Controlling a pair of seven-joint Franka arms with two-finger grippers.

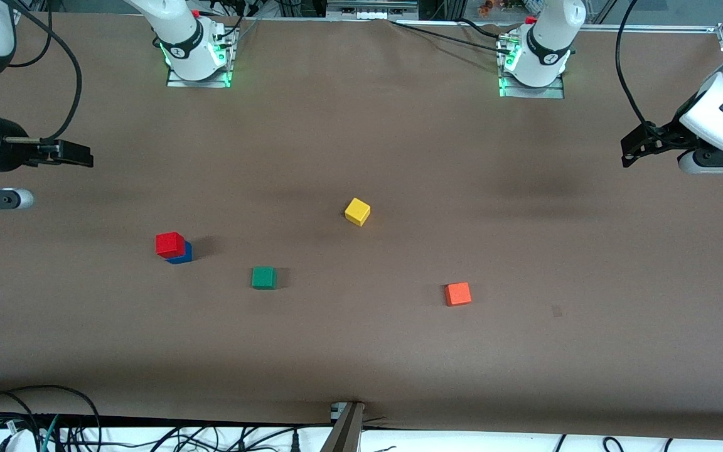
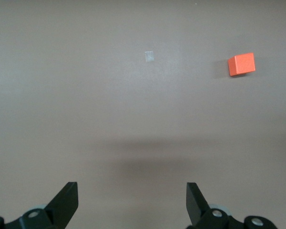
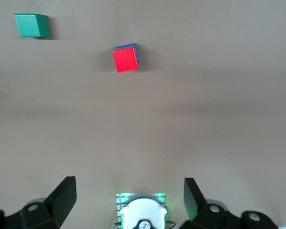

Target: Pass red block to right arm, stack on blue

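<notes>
From the front view you see the red block (image 1: 169,243) already sitting on the blue block (image 1: 181,253), slightly askew, toward the right arm's end of the worktop (image 1: 361,351); the stack looks done, so I judge no grasp remains. The right claw (image 1: 76,154) hangs released over bare worktop, above and clear of the stack; the left claw (image 1: 632,149) waits, also released, over its own end. A green block (image 1: 263,277) lies near the stack, a yellow block (image 1: 357,211) and an orange block (image 1: 457,294) well apart. In the left wrist view only the orange block (image 2: 241,64) shows past spread fingers (image 2: 66,200). In the right wrist view the red block (image 3: 125,59) covers the blue block (image 3: 132,46), green block (image 3: 32,25) beside, nothing between the fingers (image 3: 66,194).
</notes>
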